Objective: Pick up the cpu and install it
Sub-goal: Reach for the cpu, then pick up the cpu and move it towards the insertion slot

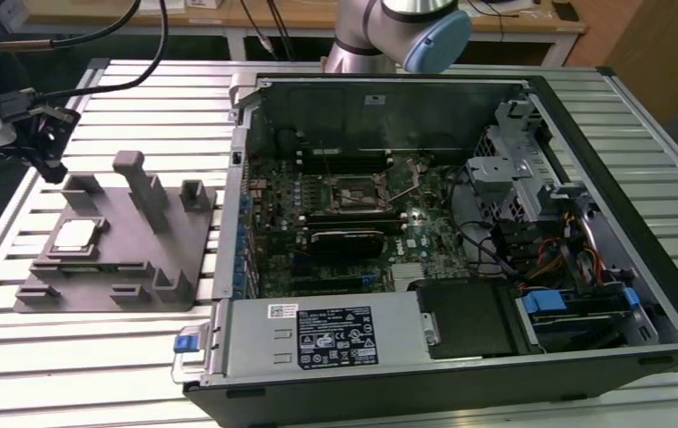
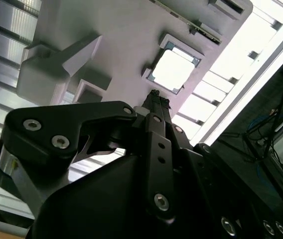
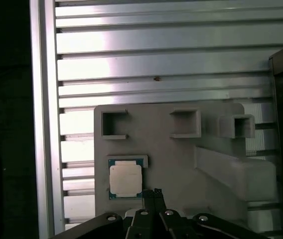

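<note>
The claw point(image 3: 154, 193), closed and empty, hangs near the cpu point(image 3: 125, 179) on the grey block point(image 3: 181, 159), at the exterior view's left on the slatted metal table point(image 1: 101, 357), a wooden desk point(image 1: 303, 16) along the top edge.

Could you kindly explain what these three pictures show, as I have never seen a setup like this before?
This is a robot arm with a two-fingered gripper, working over a slatted metal table. The exterior view looks down on everything: an open computer case with its motherboard exposed and, to the exterior view's left, a grey moulded block. The two wrist views come from cameras riding on the arm, looking past the gripper. The cpu, a small silvery square chip, lies in a recess on the block. The gripper is shut, holds nothing, and hovers near the cpu.
</note>
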`<act>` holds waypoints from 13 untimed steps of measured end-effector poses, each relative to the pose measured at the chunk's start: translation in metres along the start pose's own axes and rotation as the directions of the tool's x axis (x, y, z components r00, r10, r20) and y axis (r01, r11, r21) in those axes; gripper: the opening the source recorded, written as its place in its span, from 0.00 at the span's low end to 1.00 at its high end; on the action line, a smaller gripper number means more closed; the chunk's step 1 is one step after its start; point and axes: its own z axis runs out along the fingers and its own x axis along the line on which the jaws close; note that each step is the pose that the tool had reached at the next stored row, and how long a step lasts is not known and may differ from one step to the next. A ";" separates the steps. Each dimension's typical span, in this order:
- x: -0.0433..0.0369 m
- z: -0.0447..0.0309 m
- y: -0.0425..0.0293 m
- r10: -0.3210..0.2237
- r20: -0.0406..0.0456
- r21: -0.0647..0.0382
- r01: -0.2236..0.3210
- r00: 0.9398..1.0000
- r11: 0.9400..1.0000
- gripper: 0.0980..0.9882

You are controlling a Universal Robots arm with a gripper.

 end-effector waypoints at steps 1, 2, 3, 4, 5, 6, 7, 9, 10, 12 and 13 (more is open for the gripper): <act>0.0000 0.0000 0.0000 0.000 0.000 0.000 0.000 1.000 1.000 0.01; 0.0000 0.0000 0.0000 0.000 0.000 0.000 0.000 1.000 1.000 0.01; 0.0000 0.0002 0.0000 0.000 0.000 0.000 0.000 1.000 1.000 0.01; 0.0000 0.0003 0.0000 0.000 0.000 0.000 0.000 1.000 1.000 0.01; 0.0000 0.0003 0.0000 0.000 0.000 0.000 0.000 1.000 1.000 0.01; 0.0000 0.0004 0.0000 0.000 0.000 0.000 0.000 1.000 1.000 0.01; 0.0000 0.0005 0.0000 0.000 0.000 0.000 0.000 1.000 1.000 0.01; 0.0000 0.0013 -0.0001 0.000 0.000 0.000 0.000 1.000 1.000 0.01; 0.0001 0.0020 -0.0001 0.000 0.000 0.000 0.000 1.000 1.000 0.01; 0.0001 0.0031 -0.0005 0.000 0.000 0.000 0.000 1.000 1.000 0.01; 0.0001 0.0037 -0.0009 0.000 0.000 0.000 0.000 1.000 1.000 0.01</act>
